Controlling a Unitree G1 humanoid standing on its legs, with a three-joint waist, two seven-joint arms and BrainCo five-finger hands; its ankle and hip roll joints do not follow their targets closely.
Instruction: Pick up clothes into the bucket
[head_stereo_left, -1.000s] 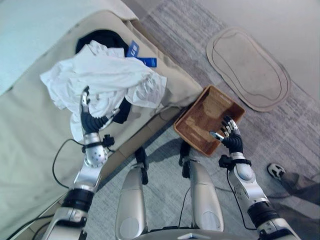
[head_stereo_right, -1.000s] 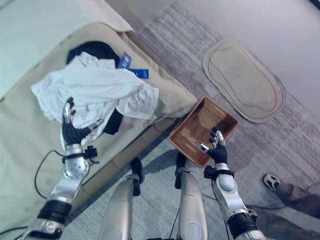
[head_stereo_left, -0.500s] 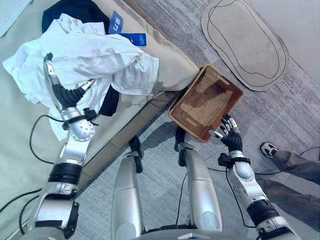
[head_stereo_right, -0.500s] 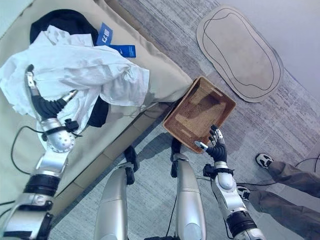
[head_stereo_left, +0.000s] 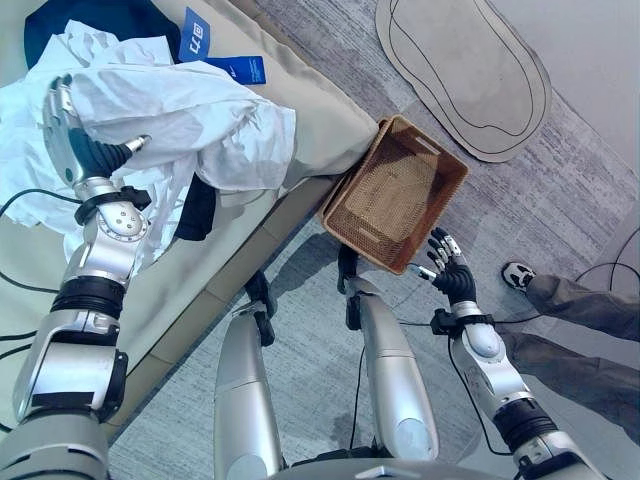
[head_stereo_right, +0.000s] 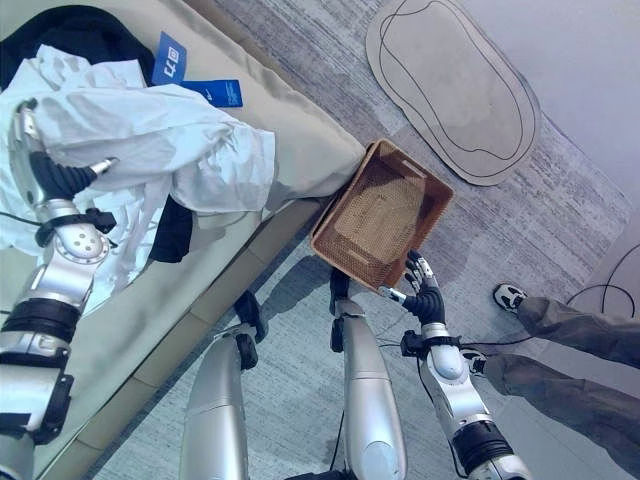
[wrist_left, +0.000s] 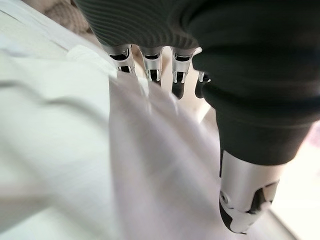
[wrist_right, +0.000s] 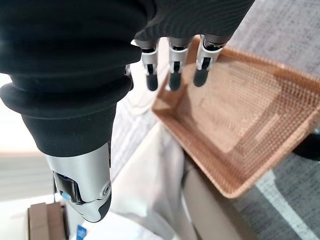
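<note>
Left hand (head_stereo_left: 75, 150) now deeper against white shirt (head_stereo_left: 190, 115)

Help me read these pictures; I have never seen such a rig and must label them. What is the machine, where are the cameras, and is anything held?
It is a humanoid robot on two legs. Two pictures come from its head, looking down; two come from cameras on its wrists. The left hand reaches into a white garment heaped on a beige sofa, its fingers straight and open, holding nothing. A dark garment and blue tags lie with the white one. The right hand, fingers relaxed and holding nothing, hangs by a woven basket on the grey floor. A person's leg shows beside it, and an oval mat lies beyond.
</note>
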